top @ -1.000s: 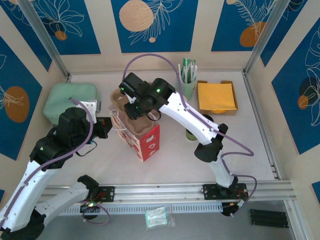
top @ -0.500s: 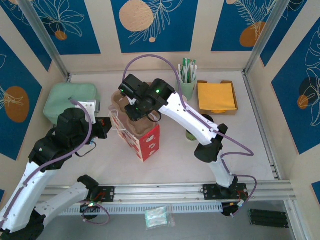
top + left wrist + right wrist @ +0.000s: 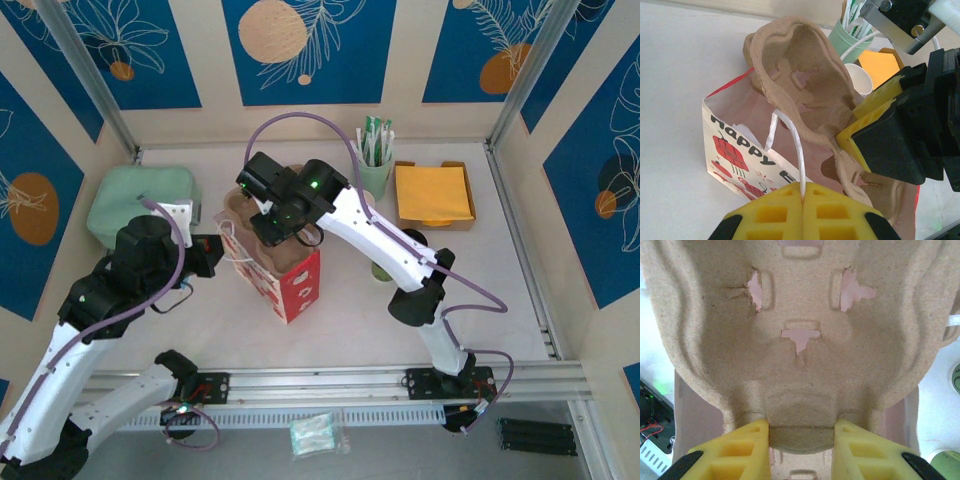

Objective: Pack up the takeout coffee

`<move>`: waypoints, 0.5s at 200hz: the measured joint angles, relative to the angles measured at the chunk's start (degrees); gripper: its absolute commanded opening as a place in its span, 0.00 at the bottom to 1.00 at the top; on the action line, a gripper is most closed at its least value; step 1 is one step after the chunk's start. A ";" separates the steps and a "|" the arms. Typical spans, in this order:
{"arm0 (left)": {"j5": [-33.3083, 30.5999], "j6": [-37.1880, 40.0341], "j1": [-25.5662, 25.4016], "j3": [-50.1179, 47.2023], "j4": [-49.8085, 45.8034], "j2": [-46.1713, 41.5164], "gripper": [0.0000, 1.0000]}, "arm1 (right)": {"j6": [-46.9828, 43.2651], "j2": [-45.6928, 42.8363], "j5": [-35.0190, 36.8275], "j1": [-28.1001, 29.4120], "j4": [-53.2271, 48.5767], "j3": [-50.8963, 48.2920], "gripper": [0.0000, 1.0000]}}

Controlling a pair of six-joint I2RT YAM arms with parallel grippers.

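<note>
Bright, even light, soft shadows; wrist close-ups slightly blurred.

Carrier [image 3: 805, 75] partly in bag [image 3: 300, 285] — cup [image 3: 861, 80] rightward

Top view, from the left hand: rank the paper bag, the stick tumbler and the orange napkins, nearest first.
From the left hand:
1. Paper bag: right beside it, its handle pinched.
2. Tumbler: back centre, beyond the bag.
3. Orange napkins: back right, farthest.
</note>
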 measured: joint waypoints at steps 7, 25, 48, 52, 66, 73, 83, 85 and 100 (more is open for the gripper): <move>0.00 0.00 0.00 0.00 0.00 0.00 0.00 | -0.04 0.00 -0.13 0.09 -0.04 0.00 0.28; 0.00 0.00 0.00 0.00 0.00 0.00 0.00 | -0.44 0.00 -0.70 0.26 -0.26 0.00 0.28; 0.00 0.02 0.00 0.00 0.00 0.00 0.00 | -0.74 0.04 -1.22 0.44 -0.57 0.00 0.28; 0.00 0.02 0.00 0.00 0.00 0.00 0.00 | -0.90 0.04 -1.38 0.44 -0.61 0.00 0.28; 0.00 0.00 0.00 0.00 -0.02 0.04 0.00 | -1.11 0.13 -1.75 0.48 -0.81 0.00 0.28; 0.00 0.00 0.00 0.00 -0.04 0.04 0.00 | -1.36 0.24 -1.97 0.48 -0.94 0.00 0.27; 0.00 0.00 0.00 0.00 -0.15 0.04 0.00 | -1.60 0.35 -2.19 0.48 -1.07 0.00 0.27; 0.00 0.02 0.00 0.00 -0.17 0.04 0.00 | -1.73 0.37 -2.21 0.48 -1.09 0.00 0.27; 0.00 0.00 0.00 0.00 -0.20 0.04 0.00 | -2.23 0.61 -2.45 0.48 -1.22 -0.04 0.25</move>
